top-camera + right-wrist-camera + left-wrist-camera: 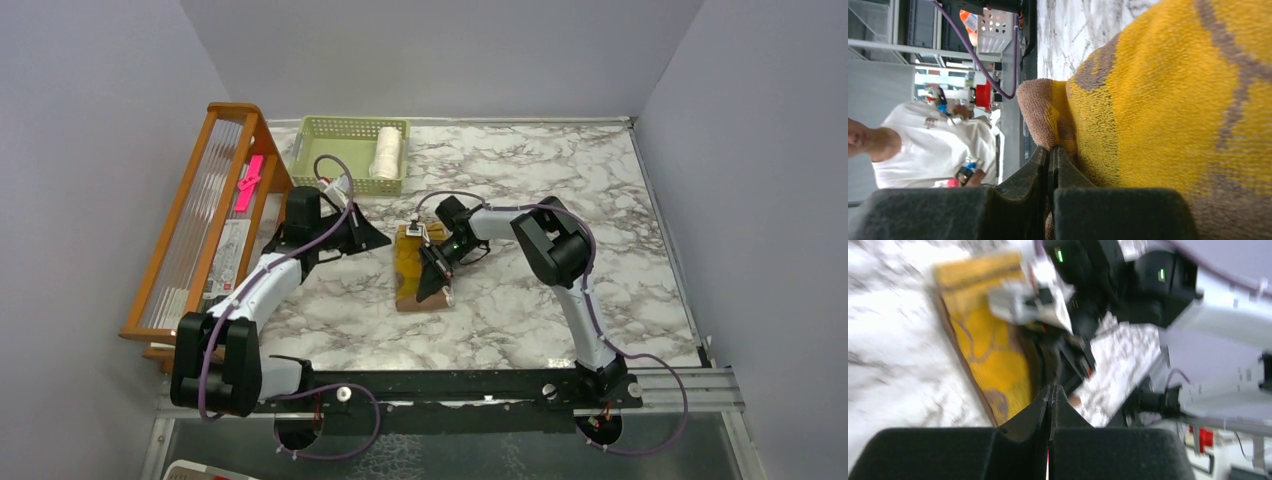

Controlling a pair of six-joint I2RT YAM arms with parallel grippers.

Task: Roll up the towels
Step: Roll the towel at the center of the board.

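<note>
The right tool (1052, 152) has its two fingers pressed together with no gap showing between them. Its tips rest against the near edge of the mustard-yellow towel (1158, 100), just where that edge curls over and shows its brown reverse. Whether any cloth is caught between the tips cannot be told. From those tips the towel spreads ahead and to the right as a flat yellow field crossed by curving brown lines, lying on the marbled counter (1068, 30), which shows beyond the curled edge. The left tool (1050, 392) is also fully closed, its fingers meeting in a thin seam, and it holds nothing. It hangs above bare counter beside the towel, apart from it, and in its blurred view the towel lies ahead and to the left of its tips with the right arm's wrist over the cloth. Farther off, past the left tool toward the back wall, the cream-white towel (387, 152) sits as a short roll at the right end of the pale green basket (330, 140). A wooden rack (200, 230) stands to the outer side of the left tool.
</note>
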